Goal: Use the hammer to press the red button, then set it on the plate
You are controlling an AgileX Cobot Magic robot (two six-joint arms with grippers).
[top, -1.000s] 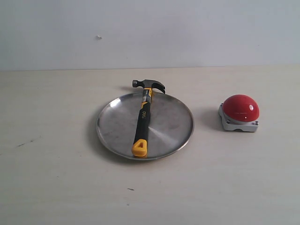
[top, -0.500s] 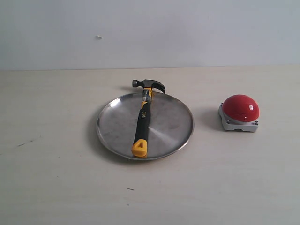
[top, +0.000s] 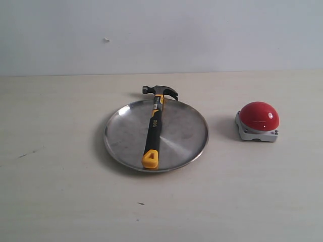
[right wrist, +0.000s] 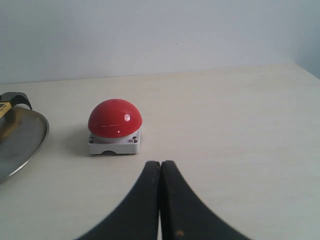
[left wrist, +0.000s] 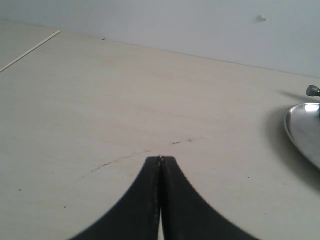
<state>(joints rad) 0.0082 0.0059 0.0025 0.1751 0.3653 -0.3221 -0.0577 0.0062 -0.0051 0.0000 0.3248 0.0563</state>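
Gripper on my left (left wrist: 160, 159): jaws closed, empty, well left of plate (top: 123, 136). Hammer (top: 153, 126) lies across plate, head past its far rim; I judge the propped handle graspable. Button (top: 259, 116) right of plate, nothing touching it. My right gripper (right wrist: 160, 162): closed, empty, right of plate, aimed at button.

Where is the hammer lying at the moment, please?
In the exterior view the hammer lies across the middle of the plate, head past the far rim, with the red button to its right.
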